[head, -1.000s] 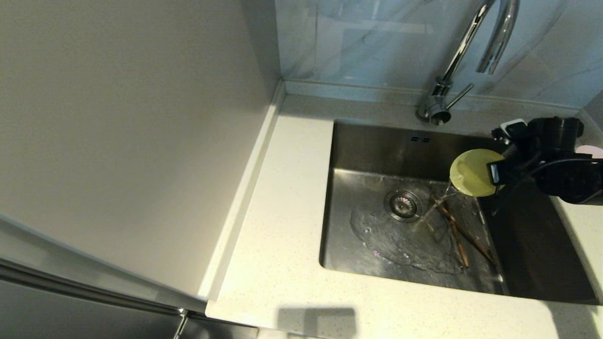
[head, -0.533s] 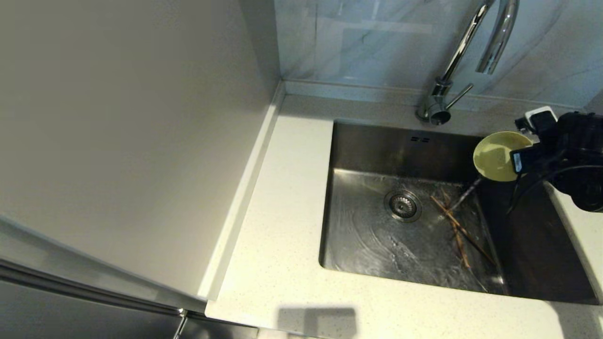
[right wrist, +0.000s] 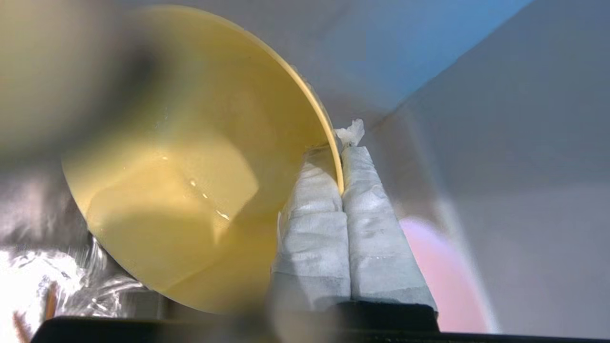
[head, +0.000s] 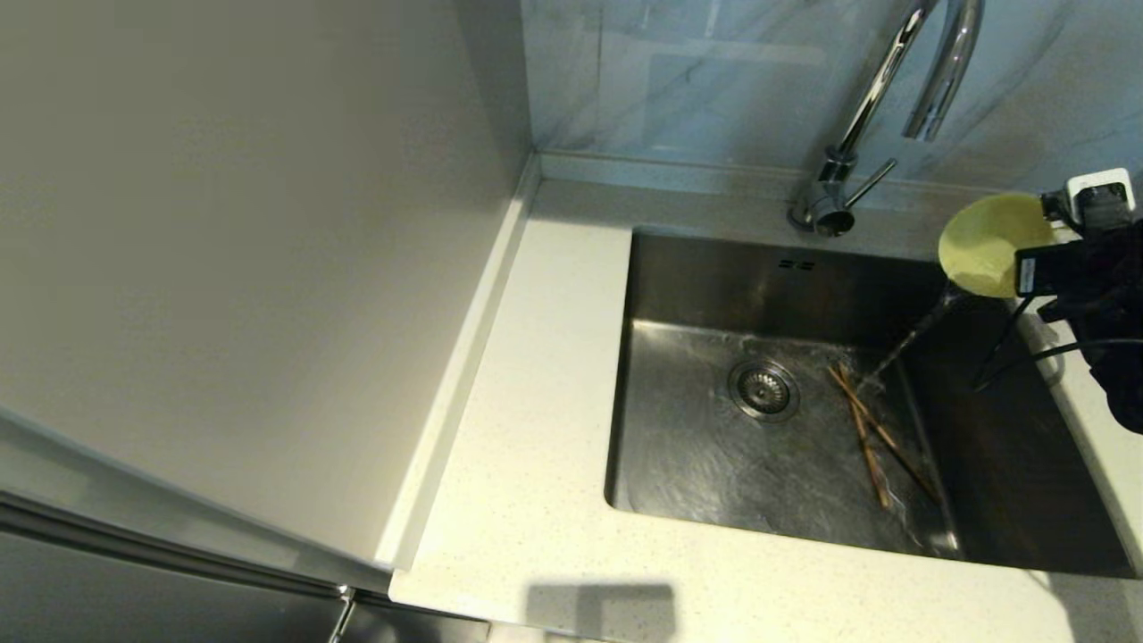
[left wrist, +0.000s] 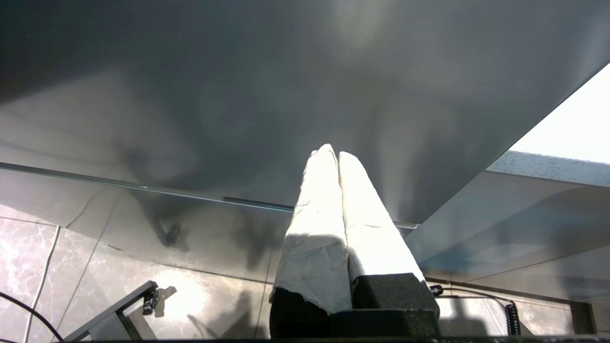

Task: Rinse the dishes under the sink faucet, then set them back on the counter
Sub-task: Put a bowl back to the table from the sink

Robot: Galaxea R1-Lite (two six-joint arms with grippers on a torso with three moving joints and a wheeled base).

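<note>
Yellow-green bowl: small, round, smooth, wet inside, tipped steeply on edge above the far right corner of the sink, mouth facing left. Gripped at the rim by the right gripper, cloth-wrapped fingers pressed together on the thin wall, one inside and one outside. Thin stream of water spilling from the lower edge down to the basin floor.

Seen only from the head camera: chrome faucet arching over the back of the basin, side lever sticking out at its base, two small overflow slots in the rear wall, speckled off-white counter wrapping the sink on the left and front. Seen only from the right wrist: shallow pool of water lying in the bowl's hollow, and a blurred pink shape behind the fingers, too soft to identify with certainty. Seen only from the left wrist: left gripper, wrapped fingers closed together on nothing, parked low beneath a dark grey panel, above a marbled floor.

Inside the sink: round drain strainer near the centre, wet film across the floor, pair of brown chopsticks lying crossed on the bottom to the right of the strainer, just beside where the stream landed.
</note>
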